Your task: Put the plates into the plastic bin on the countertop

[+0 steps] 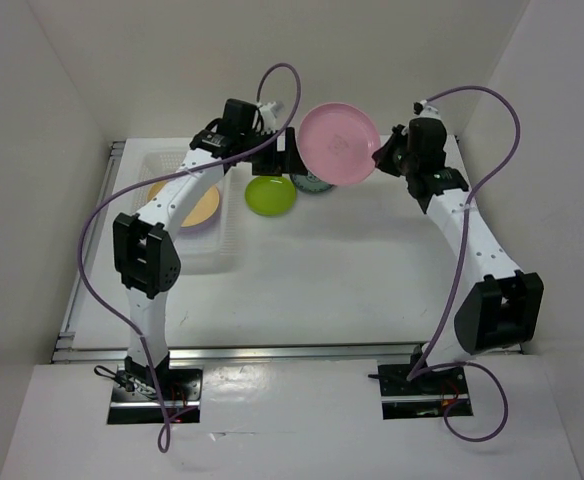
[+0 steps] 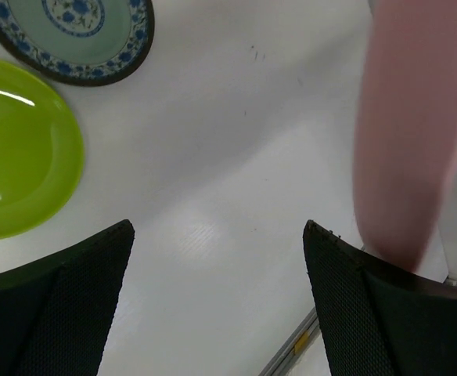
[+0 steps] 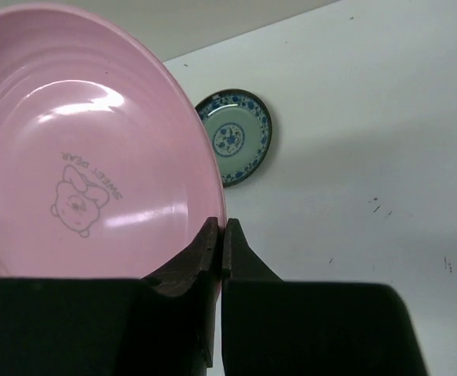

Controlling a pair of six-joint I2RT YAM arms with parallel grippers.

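Two slender robot arms, the left arm (image 1: 162, 215) and the right arm (image 1: 472, 230), have glossy white shells dotted with rows of small dark screw holes. Bulky black housings (image 1: 147, 255) sit at each elbow, with more black hardware at the wrists. A thin purple cable (image 1: 84, 255) runs along each arm from a black and metal base plate (image 1: 155, 392). The left gripper (image 2: 218, 231) has matte black fingers (image 2: 56, 313) faced with fine mesh texture. The right gripper (image 3: 222, 231) has black, wedge-shaped fingers (image 3: 248, 266).
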